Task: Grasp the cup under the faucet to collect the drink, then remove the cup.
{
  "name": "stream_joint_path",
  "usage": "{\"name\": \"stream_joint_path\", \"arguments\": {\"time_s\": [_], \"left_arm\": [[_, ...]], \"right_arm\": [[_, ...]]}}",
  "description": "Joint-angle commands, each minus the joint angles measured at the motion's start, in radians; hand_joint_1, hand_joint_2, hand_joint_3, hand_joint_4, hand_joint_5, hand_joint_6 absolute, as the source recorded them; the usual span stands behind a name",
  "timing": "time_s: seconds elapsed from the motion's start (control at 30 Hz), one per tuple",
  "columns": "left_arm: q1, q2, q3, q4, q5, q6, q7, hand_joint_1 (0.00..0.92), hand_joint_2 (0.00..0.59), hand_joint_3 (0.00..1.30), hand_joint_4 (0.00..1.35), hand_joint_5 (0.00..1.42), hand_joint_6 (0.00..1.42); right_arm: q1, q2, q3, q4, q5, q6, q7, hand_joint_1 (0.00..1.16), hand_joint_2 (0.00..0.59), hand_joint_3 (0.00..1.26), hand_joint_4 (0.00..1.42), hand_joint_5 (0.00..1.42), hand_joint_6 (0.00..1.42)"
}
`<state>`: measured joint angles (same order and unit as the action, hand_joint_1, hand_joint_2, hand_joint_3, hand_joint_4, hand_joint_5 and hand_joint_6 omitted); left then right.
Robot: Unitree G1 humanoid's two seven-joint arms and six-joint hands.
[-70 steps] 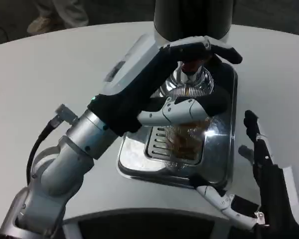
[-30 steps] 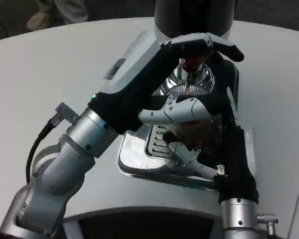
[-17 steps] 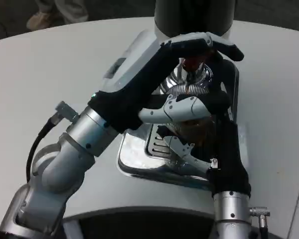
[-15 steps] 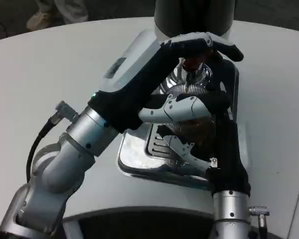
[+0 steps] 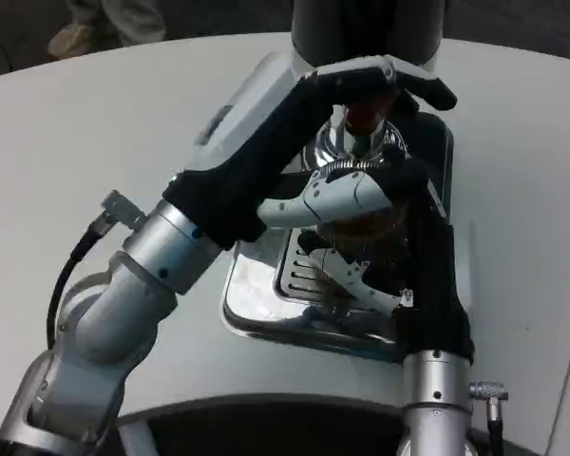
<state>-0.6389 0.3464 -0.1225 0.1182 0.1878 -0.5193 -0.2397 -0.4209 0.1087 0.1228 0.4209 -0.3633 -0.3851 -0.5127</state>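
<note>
A clear cup (image 5: 369,231) with brown drink in it stands on the grate of the chrome drip tray (image 5: 254,306), under the chrome faucet (image 5: 353,142) with its red tap (image 5: 359,116). My left hand (image 5: 361,85) reaches in from the left. Its fingers lie stretched over the top of the tap and its white thumb (image 5: 334,198) lies across in front of the cup. My right hand (image 5: 413,261) comes up from below and wraps the cup, with its white fingers (image 5: 356,277) on the cup's near side. Most of the cup is hidden by both hands.
The dark cylinder of the drink dispenser (image 5: 366,28) rises behind the faucet. My left forearm (image 5: 161,275) lies over the table to the left of the tray. White table (image 5: 95,133) lies bare to the left and along the right edge (image 5: 532,190).
My right hand has come in from the table's right side to the tray and closed around the cup. The left hand has stayed on the tap. The view has shifted slightly.
</note>
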Motion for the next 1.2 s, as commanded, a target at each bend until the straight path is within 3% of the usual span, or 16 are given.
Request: {"name": "stream_joint_path", "arguments": {"time_s": [0.03,0.37,0.67,0.93,1.2], "left_arm": [[0.025,-0.016,0.015,0.023,-0.087,0.069,-0.048,0.009,0.097,0.46,0.31,0.37,0.27],[0.012,-0.063,0.052,0.038,-0.246,0.175,-0.116,0.009,0.097,0.4,0.17,0.26,0.2],[0.01,-0.1,0.077,0.035,-0.345,0.23,-0.175,0.016,0.096,0.23,0.08,0.18,0.15],[0.007,-0.109,0.084,-0.002,-0.401,0.267,-0.23,0.024,0.095,0.08,0.05,0.16,0.12],[0.017,-0.112,0.088,-0.048,-0.41,0.288,-0.235,0.034,0.093,0.08,0.05,0.16,0.12]], "right_arm": [[-0.002,0.002,-0.011,0.013,0.01,-0.006,-0.007,0.96,0.166,0.29,0.47,0.51,0.45],[-0.001,-0.001,-0.034,0.004,0.007,0.004,-0.02,0.99,0.165,0.4,0.59,0.64,0.56],[0.011,-0.001,-0.042,-0.01,0.006,0.009,-0.023,1.0,0.162,0.47,0.63,0.7,0.61],[0.022,-0.003,-0.048,-0.022,0.007,0.012,-0.021,1.0,0.162,0.5,0.64,0.71,0.62],[0.035,-0.002,-0.05,-0.036,0.011,0.018,-0.016,0.99,0.162,0.5,0.64,0.71,0.62]]}}
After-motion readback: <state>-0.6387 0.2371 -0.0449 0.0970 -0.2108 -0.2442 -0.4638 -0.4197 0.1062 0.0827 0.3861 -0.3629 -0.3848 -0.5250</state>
